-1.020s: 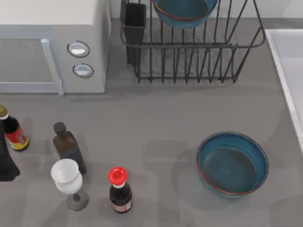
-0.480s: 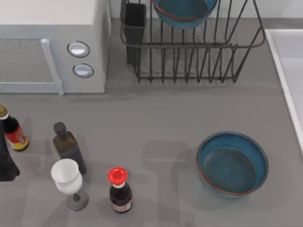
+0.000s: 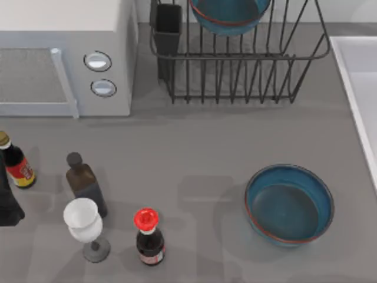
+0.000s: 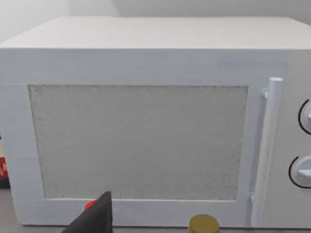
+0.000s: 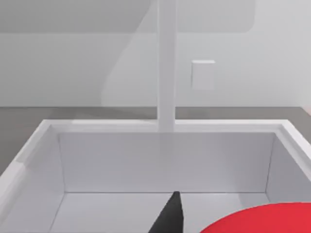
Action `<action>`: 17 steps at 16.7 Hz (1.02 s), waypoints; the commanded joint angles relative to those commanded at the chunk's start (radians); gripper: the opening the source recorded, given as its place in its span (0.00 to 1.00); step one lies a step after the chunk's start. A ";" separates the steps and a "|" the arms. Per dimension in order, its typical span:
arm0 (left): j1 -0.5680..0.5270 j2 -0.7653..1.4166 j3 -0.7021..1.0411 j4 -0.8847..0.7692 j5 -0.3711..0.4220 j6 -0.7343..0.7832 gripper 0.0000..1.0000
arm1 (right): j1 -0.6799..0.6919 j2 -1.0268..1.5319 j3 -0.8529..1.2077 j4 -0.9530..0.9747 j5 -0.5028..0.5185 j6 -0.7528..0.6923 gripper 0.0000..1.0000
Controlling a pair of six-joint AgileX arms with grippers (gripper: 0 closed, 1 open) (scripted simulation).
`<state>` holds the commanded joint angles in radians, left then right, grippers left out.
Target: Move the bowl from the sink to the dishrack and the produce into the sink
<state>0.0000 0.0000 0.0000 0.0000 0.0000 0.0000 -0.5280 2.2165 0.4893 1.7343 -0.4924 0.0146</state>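
One teal-blue bowl (image 3: 227, 15) with a reddish rim stands among the bars of the black wire dishrack (image 3: 241, 71) at the back. A second bowl (image 3: 288, 203) that looks the same rests upright on the grey counter, right of centre. The white sink (image 3: 353, 88) runs along the right edge. In the right wrist view the sink (image 5: 160, 160) lies below, and the red produce (image 5: 257, 221) shows close beside a dark part of my right gripper (image 5: 170, 218); whether it is held I cannot tell. My left gripper (image 4: 97, 219) faces the microwave, and its arm (image 3: 7, 206) sits at the left edge.
A white microwave (image 3: 65, 59) fills the back left. At front left stand a red-labelled bottle (image 3: 16, 162), a dark bottle (image 3: 85, 183), a white goblet (image 3: 85, 227) and a red-capped bottle (image 3: 148, 236). A faucet (image 5: 166, 63) rises behind the sink.
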 joint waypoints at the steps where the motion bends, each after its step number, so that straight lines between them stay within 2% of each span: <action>1: 0.000 0.000 0.000 0.000 0.000 0.000 1.00 | 0.000 0.000 0.000 0.000 0.000 0.000 0.15; 12: 0.000 0.000 0.000 0.000 0.000 0.000 1.00 | 0.000 0.000 0.000 0.000 0.000 0.000 0.98; 17: 0.000 0.000 0.000 0.000 0.000 0.000 1.00 | 0.000 0.000 0.000 0.000 0.000 0.000 1.00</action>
<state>0.0000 0.0000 0.0000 0.0000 0.0000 0.0000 -0.5280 2.2165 0.4893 1.7343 -0.4924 0.0146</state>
